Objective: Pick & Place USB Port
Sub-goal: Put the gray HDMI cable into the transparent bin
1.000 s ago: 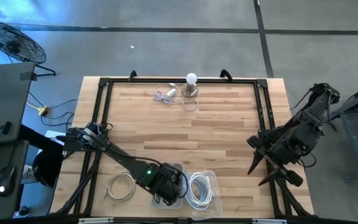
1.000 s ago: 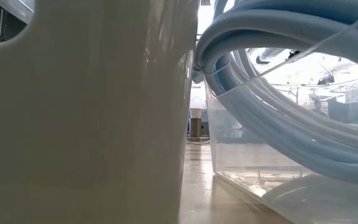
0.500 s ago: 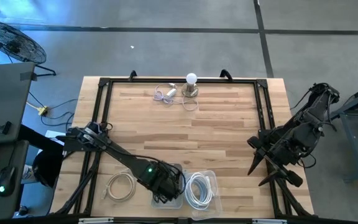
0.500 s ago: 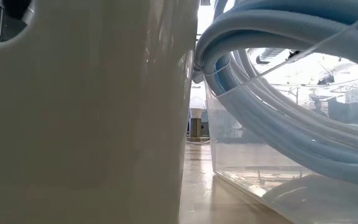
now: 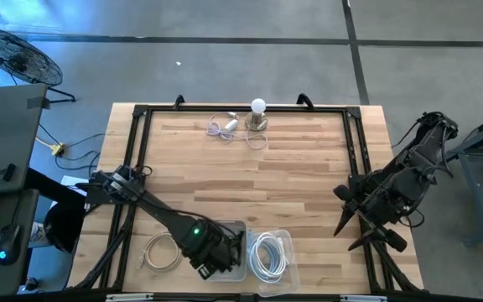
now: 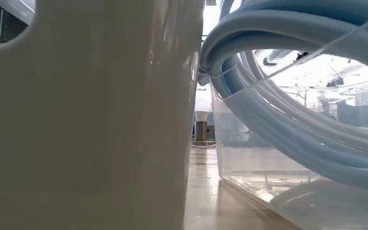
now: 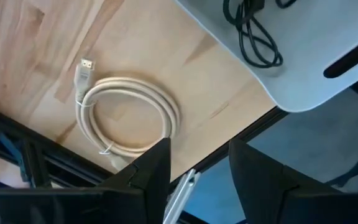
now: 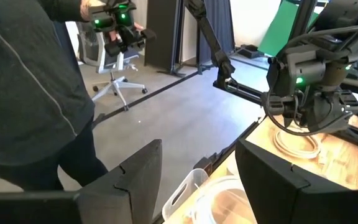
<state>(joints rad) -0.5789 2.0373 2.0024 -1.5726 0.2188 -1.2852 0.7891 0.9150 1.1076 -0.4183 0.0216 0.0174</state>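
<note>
Since the earlier frame, your left gripper had moved to the left, at about nine o'clock from where it had been. Its fingers stood apart with nothing between them. Past them, the left wrist view showed the grey tray holding a black cable, and a coiled white USB cable lying on the bare wood, well apart from the tray. From above, that white coil lay at nine o'clock of the gripper, just beside it. A clear bin at three o'clock of the tray held a coil of pale blue cable. Your right gripper waited over the table's right side, fingers spread wide and empty. At twelve o'clock, near the far edge, stood a small lamp with a white bulb.
</note>
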